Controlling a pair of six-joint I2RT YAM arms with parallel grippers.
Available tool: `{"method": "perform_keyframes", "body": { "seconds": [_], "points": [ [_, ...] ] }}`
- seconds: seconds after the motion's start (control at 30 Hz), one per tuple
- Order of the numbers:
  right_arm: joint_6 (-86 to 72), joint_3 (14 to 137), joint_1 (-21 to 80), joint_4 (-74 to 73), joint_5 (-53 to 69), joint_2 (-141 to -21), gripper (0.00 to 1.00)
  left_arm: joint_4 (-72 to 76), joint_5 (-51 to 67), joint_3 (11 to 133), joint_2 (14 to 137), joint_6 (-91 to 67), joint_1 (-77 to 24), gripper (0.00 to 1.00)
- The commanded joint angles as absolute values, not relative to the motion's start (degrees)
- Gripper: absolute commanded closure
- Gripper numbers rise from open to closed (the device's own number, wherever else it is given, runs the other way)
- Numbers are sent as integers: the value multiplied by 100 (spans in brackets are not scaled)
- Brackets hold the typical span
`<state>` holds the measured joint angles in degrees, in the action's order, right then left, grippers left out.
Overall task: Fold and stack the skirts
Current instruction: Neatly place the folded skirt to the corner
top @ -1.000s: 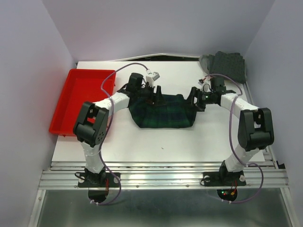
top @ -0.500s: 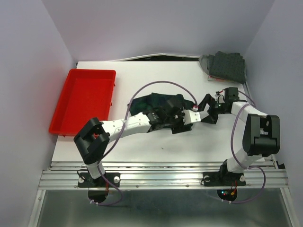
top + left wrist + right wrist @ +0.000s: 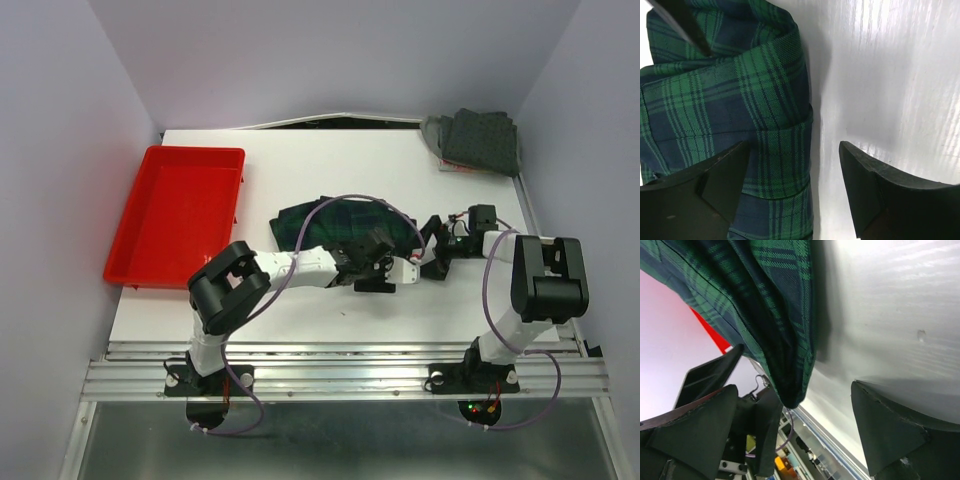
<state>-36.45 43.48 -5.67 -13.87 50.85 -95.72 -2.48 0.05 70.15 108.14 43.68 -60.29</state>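
On the white table (image 3: 330,160) between pale lilac walls (image 3: 330,60), the left gripper (image 3: 792,149) and right gripper (image 3: 797,367), both spread and empty, stand at one folded green-navy plaid skirt (image 3: 320,222) mid-table; beyond, one red plastic tray (image 3: 175,210) left, one dark dotted skirt (image 3: 480,140) far right.

Seen from my console: the left arm (image 3: 300,265) covers the plaid skirt's (image 3: 322,224) near edge, both wrist views crop that skirt at their borders, and in the right one the red tray (image 3: 717,339) is a mere sliver behind it.
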Motion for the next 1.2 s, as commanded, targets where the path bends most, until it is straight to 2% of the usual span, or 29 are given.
{"method": "perform_keyframes", "body": {
  "seconds": [0.0,0.03,0.07,0.17,0.3,0.4,0.97,1.07,1.17],
  "points": [
    [-3901,4149,-615,-555,5238,-9712,0,130,-88,6865,10837,4982,-6056,19],
    [-3937,4096,-615,-467,5230,-9721,0,167,-79,6847,10863,5027,-6047,22],
    [-3998,4044,-615,-283,5229,-9729,0,176,-36,6864,10924,5053,-6047,31],
    [-3921,3946,-493,-158,5195,-9765,0,106,8,6996,11039,5010,-5994,44],
    [-3805,3867,-431,-70,4984,-9773,0,-191,710,7285,11092,4826,-5784,48],
    [-3867,3797,-308,280,4940,-9844,0,-403,1140,7452,11066,4694,-5582,56],
    [-4947,3973,606,1950,4404,-10494,0,-677,2144,7883,10960,4448,-5142,64],
    [-5194,3815,668,2669,4298,-10547,3,-808,2425,8129,11047,4307,-5028,66],
    [-5159,3858,782,2760,4263,-10643,4,-931,2688,8287,11109,4228,-4861,67]
  ]
}}
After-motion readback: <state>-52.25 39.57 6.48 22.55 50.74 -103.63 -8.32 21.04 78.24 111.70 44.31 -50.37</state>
